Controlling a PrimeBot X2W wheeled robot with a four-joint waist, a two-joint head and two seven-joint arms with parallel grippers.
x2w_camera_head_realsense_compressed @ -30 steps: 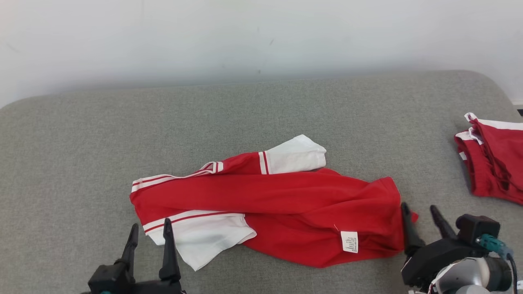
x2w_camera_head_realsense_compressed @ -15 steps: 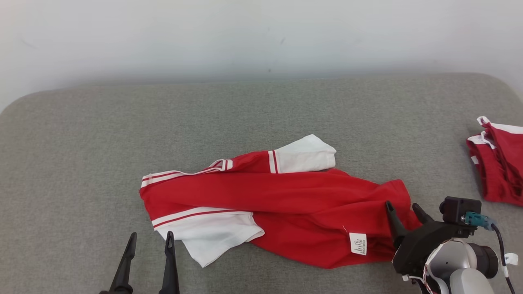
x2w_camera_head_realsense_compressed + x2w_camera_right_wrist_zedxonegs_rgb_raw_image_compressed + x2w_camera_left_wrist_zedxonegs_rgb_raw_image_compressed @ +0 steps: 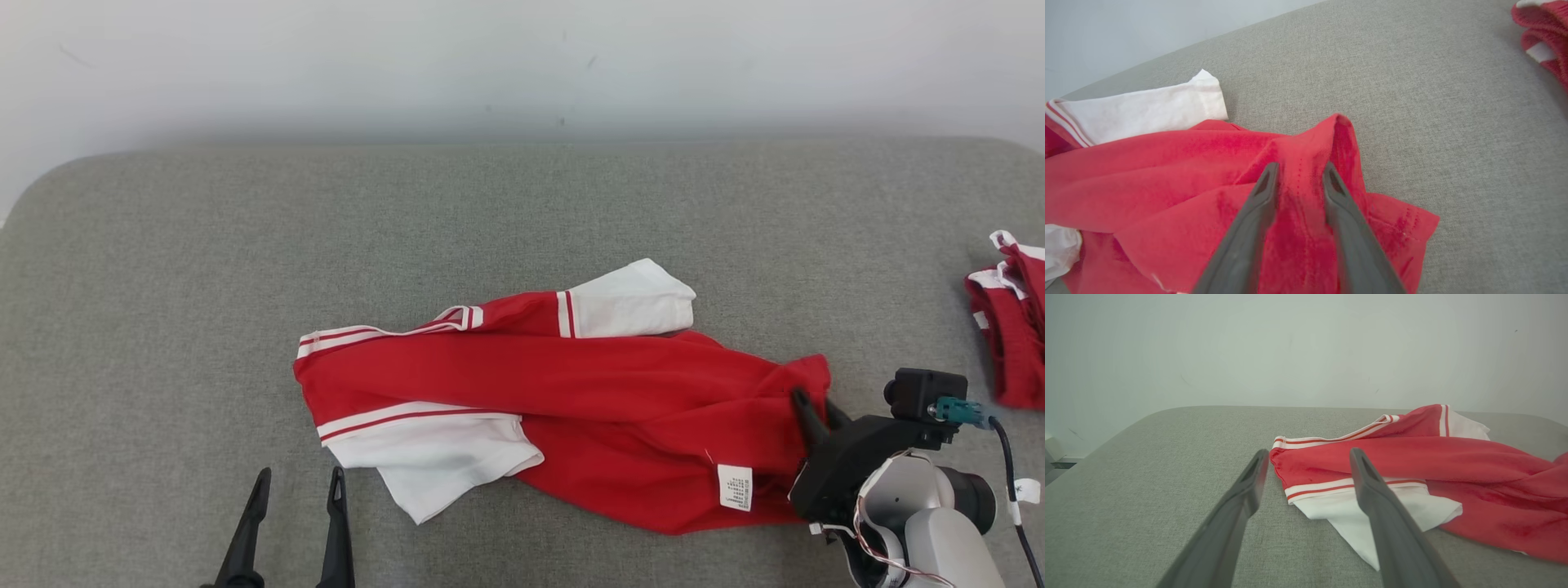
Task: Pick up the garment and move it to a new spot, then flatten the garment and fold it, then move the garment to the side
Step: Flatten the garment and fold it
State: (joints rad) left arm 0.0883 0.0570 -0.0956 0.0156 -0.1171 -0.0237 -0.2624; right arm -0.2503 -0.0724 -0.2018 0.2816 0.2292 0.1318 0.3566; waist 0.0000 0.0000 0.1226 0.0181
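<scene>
Head view: shirt [image 3: 571, 392] crumpled at centre of grey cushion [image 3: 163, 245]; soft, light, limp. Right gripper [image 3: 814, 404] closing on bunched red hem at shirt's 3 o'clock, not yet a sound hold. Left gripper [image 3: 299, 475] spread at 7 o'clock, off the cloth.

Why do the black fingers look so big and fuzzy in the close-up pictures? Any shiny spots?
Left wrist view: the left gripper sits near the lens, so it looms soft-edged while the garment looks sharper. Right wrist view: the right gripper blurs likewise. Head view: even light, faint shadows, no glare.
</scene>
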